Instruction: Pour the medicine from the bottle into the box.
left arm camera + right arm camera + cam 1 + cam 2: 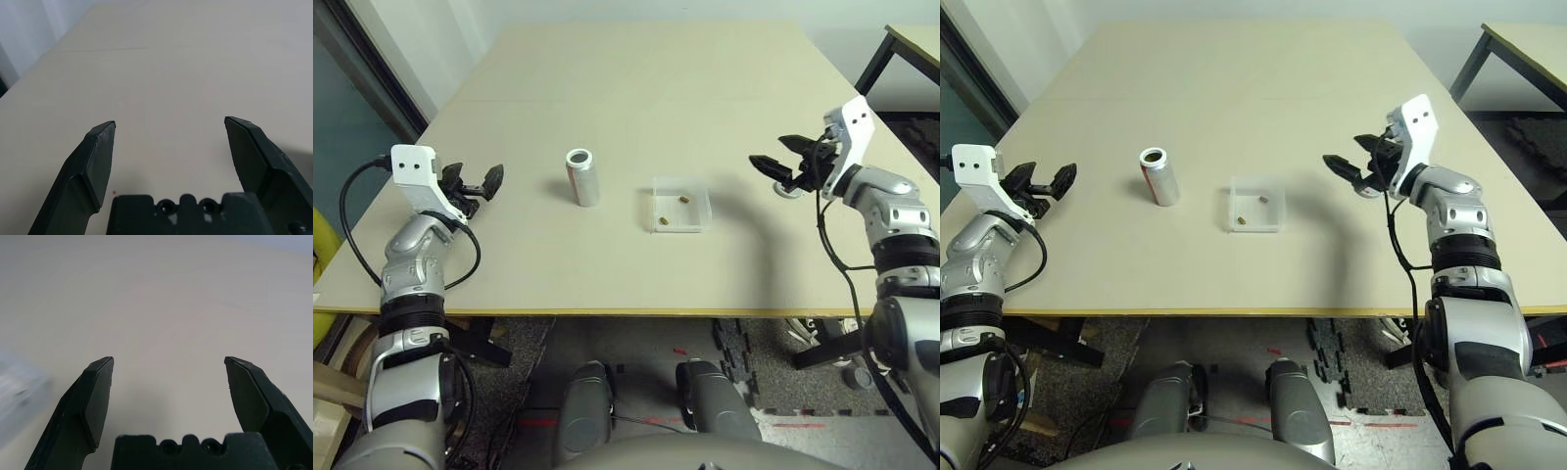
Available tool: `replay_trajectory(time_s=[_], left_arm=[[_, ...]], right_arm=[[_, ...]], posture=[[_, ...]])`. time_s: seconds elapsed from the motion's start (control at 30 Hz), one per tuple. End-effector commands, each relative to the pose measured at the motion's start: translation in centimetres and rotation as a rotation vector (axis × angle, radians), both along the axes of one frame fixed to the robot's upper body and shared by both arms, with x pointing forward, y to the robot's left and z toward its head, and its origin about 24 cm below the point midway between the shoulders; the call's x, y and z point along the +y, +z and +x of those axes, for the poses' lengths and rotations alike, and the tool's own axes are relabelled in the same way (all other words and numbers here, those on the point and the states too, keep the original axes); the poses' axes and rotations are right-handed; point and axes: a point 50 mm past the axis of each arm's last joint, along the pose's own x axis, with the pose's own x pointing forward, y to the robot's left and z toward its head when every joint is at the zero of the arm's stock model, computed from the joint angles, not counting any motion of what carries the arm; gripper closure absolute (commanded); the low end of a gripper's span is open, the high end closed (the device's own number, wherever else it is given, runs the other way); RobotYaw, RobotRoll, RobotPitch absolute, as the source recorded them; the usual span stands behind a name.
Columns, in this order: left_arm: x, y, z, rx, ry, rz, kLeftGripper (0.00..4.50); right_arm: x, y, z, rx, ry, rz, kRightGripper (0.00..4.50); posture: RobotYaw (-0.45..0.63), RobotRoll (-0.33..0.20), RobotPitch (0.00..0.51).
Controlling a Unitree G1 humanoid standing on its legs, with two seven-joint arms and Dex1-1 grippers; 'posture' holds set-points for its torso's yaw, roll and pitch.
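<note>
Beige table (724, 117) carried the bottle (581, 176) upright, uncapped, at centre frame, with two pills (684, 200) already in the box (681, 204) just right of it. Left gripper (478, 183) and right gripper (775, 163) hung at the frame's sides, jaws apart and empty; any further pour would need a firm grip low on the bottle's body and a slow tilt over the box.

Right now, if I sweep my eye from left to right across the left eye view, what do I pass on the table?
Left gripper, open → white cylindrical pill bottle, uncapped → shallow clear plastic box holding two small brownish-yellow pills → right gripper, open.
</note>
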Motion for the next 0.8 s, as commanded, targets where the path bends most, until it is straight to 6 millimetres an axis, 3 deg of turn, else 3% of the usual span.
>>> replay_trajectory(time_s=[0.03, 0.27, 0.53, 0.8], left_arm=[[0.7, 0.2, 0.2, 0.004, 0.029, 0.011, 0.03], [0.7, 0.5, 1.0, 0.004, 0.034, 0.007, 0.03], [0.5, 0.9, 1.8, 0.003, 0.021, 0.008, 0.03], [1.0, 1.3, 1.8, -0.003, 0.025, 0.018, 0.03]], right_arm=[[-1.9, -0.4, -0.6, -0.021, -0.13, 0.002, 0.0], [-3.8, 0.0, -1.9, -0.12, -0.276, -0.068, 0.0], [-6.2, -1.1, -3.4, -0.111, -0.414, -0.015, 0.0], [-5.9, -1.6, -3.2, -0.133, -0.396, 0.127, 0.0]], posture=[[-0.16, 0.0, 0.063], [-0.18, 0.0, 0.074], [-0.2, 0.0, 0.085], [-0.19, 0.0, 0.095]])
